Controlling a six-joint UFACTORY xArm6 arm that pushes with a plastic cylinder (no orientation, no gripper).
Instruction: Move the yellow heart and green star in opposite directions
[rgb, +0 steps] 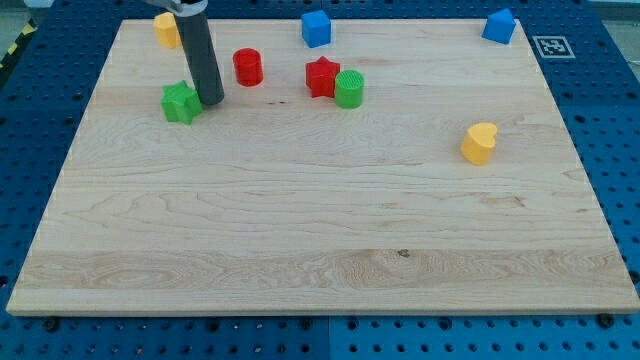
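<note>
My tip (211, 102), a bare rod tool gripping nothing, touches the green star (181, 103) near the bench's (320, 250) top-left corner; yellow heart (480, 143) sits toward the right edge.

bright even light; soft short shadows; sharp focus; no glare

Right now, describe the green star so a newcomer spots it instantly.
Start at the wooden board's top-left corner, by the yellow block. Just below it, my tip touches the green star's right side. The other green block, near the red star, is round.
</note>
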